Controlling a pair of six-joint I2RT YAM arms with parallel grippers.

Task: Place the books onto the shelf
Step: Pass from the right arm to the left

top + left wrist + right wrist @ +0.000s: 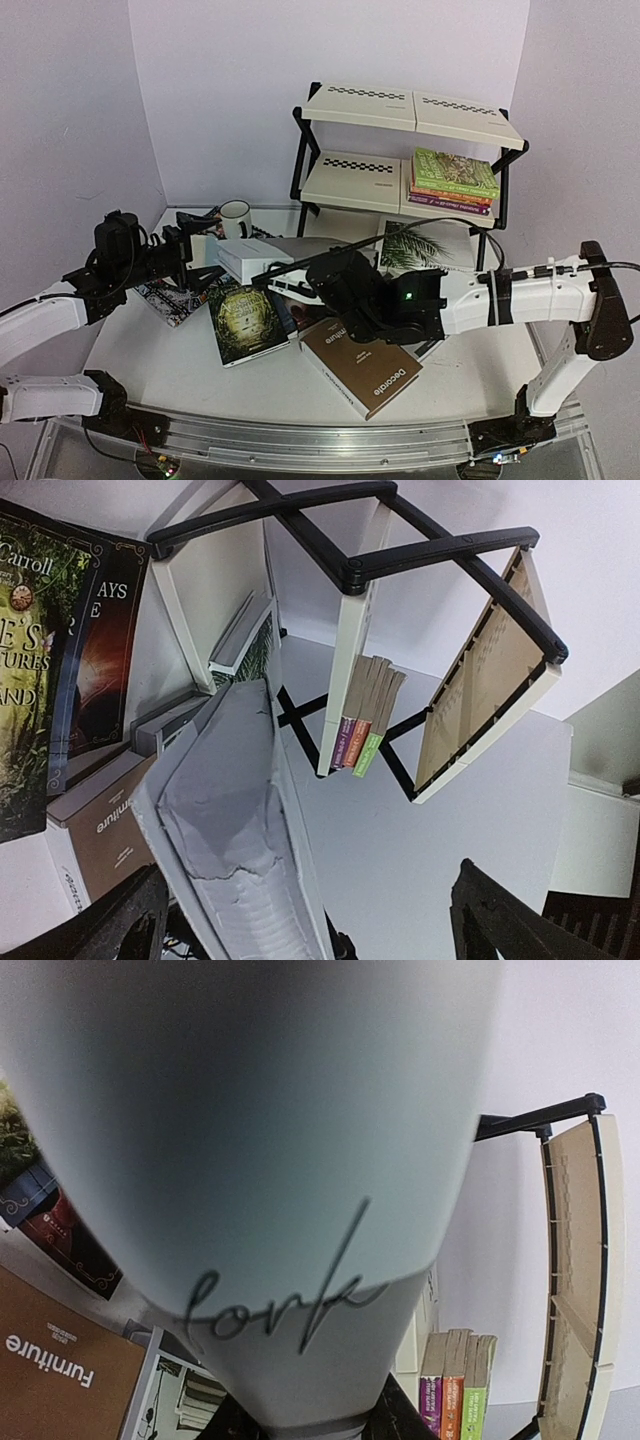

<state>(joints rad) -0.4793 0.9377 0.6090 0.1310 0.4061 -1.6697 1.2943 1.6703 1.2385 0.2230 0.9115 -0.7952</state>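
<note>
grey-white book [250, 1160], cream shelf [350, 185] with black checkered strips, brown book [370, 372]

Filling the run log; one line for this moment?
left gripper open | right gripper shut on grey-white book | shelf: stacked books on middle tier | other books on table

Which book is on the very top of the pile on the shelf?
The green book, flat on the shelf's middle tier. An orange book and a purple book lie under it.
</note>
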